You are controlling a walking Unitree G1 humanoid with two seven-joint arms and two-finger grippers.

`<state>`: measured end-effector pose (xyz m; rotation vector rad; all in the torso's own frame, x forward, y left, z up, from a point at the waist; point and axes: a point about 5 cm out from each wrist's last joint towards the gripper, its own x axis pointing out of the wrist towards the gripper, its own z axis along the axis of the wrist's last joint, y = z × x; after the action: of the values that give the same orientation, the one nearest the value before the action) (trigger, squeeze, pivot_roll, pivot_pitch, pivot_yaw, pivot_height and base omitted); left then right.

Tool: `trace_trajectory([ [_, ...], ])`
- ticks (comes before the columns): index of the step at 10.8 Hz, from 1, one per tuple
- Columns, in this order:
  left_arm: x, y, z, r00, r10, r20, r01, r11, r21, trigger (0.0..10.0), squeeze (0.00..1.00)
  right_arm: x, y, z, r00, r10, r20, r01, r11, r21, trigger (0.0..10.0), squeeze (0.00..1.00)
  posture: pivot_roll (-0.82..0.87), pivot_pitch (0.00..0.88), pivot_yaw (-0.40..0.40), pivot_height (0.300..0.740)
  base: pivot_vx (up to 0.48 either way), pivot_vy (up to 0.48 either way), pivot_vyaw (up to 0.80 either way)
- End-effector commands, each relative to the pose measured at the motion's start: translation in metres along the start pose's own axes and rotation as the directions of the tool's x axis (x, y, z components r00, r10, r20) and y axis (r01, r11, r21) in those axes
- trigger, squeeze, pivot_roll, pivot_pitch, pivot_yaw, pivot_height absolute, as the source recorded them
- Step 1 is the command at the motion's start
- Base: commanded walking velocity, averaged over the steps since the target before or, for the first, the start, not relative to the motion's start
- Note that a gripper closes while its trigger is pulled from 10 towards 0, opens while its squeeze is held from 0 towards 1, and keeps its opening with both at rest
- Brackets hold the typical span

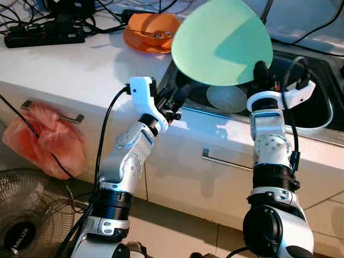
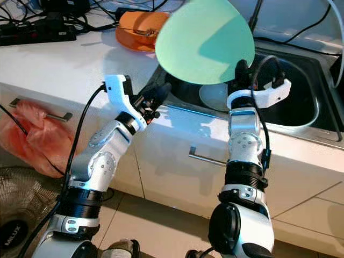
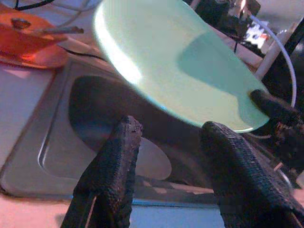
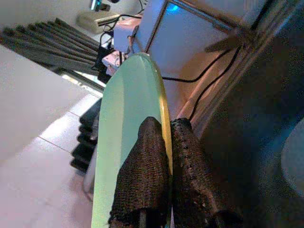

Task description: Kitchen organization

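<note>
We held the green plate point(image 1: 221, 40) tilted above the sink point(image 1: 317, 115), our right gripper point(image 4: 164, 156) pinching its rim, while our left gripper point(image 3: 168, 152) waited beneath, fingers spread, ready to steady it.

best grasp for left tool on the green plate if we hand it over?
Probably the lower-left rim of the green plate, approached from the counter side. The plate is held tilted, nearly on edge, above the sink; the right tool pinches its lower-right rim, and the left tool sits open just below the free edge.
</note>
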<state>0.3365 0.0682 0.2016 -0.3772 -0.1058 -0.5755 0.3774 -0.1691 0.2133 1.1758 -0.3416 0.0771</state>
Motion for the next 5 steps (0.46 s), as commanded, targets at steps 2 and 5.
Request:
trace_trajectory([
  [2,-0.0011,-0.0024,-0.001,1.0,-0.019,-0.018,0.019,0.999,0.044,10.0,0.0,0.0062,0.016,0.0043,0.997,0.073,0.017,-0.071,0.992,-0.105,10.0,0.0,0.21,0.082,-0.042,0.74,0.0,0.0,0.0],
  [5,-0.0042,-0.0005,0.0014,0.999,-0.023,-0.046,0.029,0.992,0.124,10.0,0.0,0.0105,0.0237,0.0084,0.993,0.116,0.031,-0.099,0.937,-0.334,10.0,0.0,0.21,0.084,-0.043,0.74,0.0,0.0,0.0],
])
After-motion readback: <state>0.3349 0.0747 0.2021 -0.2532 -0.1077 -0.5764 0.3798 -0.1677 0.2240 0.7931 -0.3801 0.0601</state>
